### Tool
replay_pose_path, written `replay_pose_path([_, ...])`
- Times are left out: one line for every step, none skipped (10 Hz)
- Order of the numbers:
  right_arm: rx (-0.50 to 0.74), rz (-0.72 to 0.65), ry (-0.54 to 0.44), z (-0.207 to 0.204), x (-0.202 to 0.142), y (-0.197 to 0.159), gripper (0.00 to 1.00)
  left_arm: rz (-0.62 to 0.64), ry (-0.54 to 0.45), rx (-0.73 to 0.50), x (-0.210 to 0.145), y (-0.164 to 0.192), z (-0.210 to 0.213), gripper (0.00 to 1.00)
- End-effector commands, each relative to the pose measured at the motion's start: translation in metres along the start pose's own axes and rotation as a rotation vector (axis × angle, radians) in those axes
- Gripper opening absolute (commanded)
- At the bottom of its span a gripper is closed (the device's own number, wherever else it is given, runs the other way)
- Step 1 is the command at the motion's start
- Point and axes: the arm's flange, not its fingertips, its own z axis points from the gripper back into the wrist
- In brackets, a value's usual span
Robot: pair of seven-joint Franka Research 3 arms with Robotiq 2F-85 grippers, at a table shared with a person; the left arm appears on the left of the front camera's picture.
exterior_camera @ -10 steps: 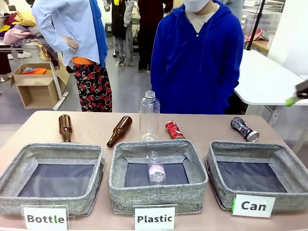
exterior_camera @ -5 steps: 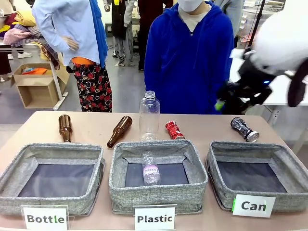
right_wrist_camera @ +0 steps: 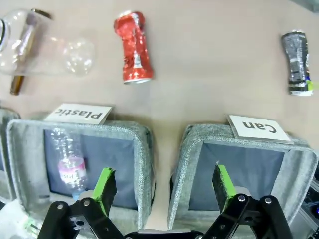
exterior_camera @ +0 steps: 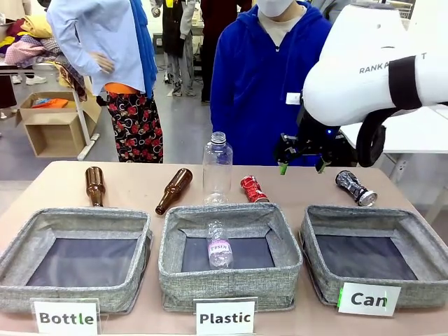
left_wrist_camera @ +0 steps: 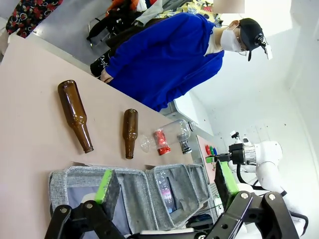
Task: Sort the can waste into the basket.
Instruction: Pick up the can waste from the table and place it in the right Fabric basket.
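Note:
A crushed red can (exterior_camera: 253, 189) lies on the table behind the middle bin, also seen from above (right_wrist_camera: 133, 47) and small in the left wrist view (left_wrist_camera: 160, 142). A dark black-silver can (exterior_camera: 355, 187) with a shiny end lies behind the right bin, at the upper right of the right wrist view (right_wrist_camera: 296, 61). The grey basket labelled "Can" (exterior_camera: 371, 257) stands at the front right with nothing inside (right_wrist_camera: 244, 169). My right gripper (exterior_camera: 302, 165) hangs open above the table between the two cans, its green pads (right_wrist_camera: 105, 182) spread. My left gripper (left_wrist_camera: 164, 183) is open, high over the left side.
Grey bins labelled "Plastic" (exterior_camera: 229, 253) and "Bottle" (exterior_camera: 75, 257) stand beside the basket. The Plastic bin holds a small clear bottle (exterior_camera: 218, 246). An upright clear bottle (exterior_camera: 217, 168) and two brown glass bottles (exterior_camera: 173, 190) (exterior_camera: 94, 185) sit behind them. A person in blue (exterior_camera: 269, 84) stands at the far edge.
My right arm has swung in from the right and lowered, so its gripper now hangs above the table between the two cans. The cans have not moved.

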Motion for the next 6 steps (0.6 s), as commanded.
replay_pose_path([0.030,0.018,0.010,0.001,-0.001,-0.002,1.00,-0.013,-0.013,-0.016,0.000,0.000,0.000,1.00])
replay_pose_path([0.030,0.018,0.010,0.001,-0.001,-0.002,1.00,-0.013,-0.013,-0.016,0.000,0.000,0.000,1.00])
replay_pose_path([0.004,0.001,0.002,0.000,0.000,0.000,1.00,-0.013,-0.013,-0.016,0.000,0.000,0.000,1.00])
replay_pose_path([-0.010,0.001,-0.036,-0.008,0.008,0.010,1.00,-0.013,-0.013,-0.016,0.000,0.000,0.000,1.00])
replay_pose_path([-0.033,0.034,-0.064,-0.019,0.019,0.027,1.00,-0.013,-0.013,-0.016,0.000,0.000,0.000,1.00])
replay_pose_path([-0.061,0.051,-0.067,-0.029,0.029,0.039,1.00,-0.013,-0.013,-0.016,0.000,0.000,0.000,1.00])
